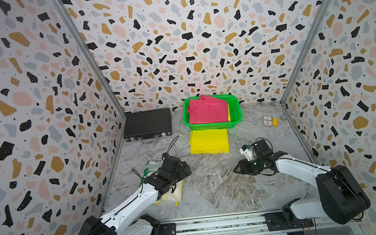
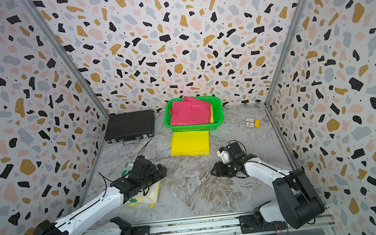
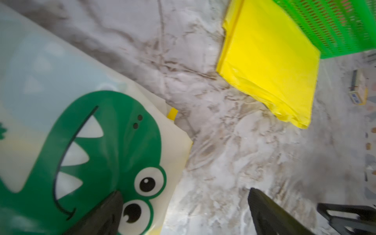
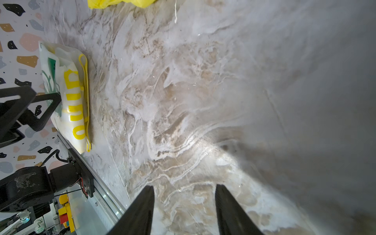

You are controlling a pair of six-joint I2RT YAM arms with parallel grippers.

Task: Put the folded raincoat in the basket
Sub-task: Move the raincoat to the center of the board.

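Basket (image 1: pixel 213 126): pink raincoat (image 1: pixel 207 110) inside; yellow folded raincoat (image 1: pixel 209 141) just beside.
Left gripper (image 3: pixel 185 193): jaws apart, empty.
Right gripper (image 4: pixel 185 186): jaws apart, empty.

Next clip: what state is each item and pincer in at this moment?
basket: upright, partly filled.
pink raincoat: folded, lying on top inside the basket.
yellow raincoat: folded, flat on the table in front of the basket.
black case: shut, lying flat.
dinosaur-print pack: flat on the table under the left arm, not gripped.
left pincer: open, empty.
right pincer: open, empty.
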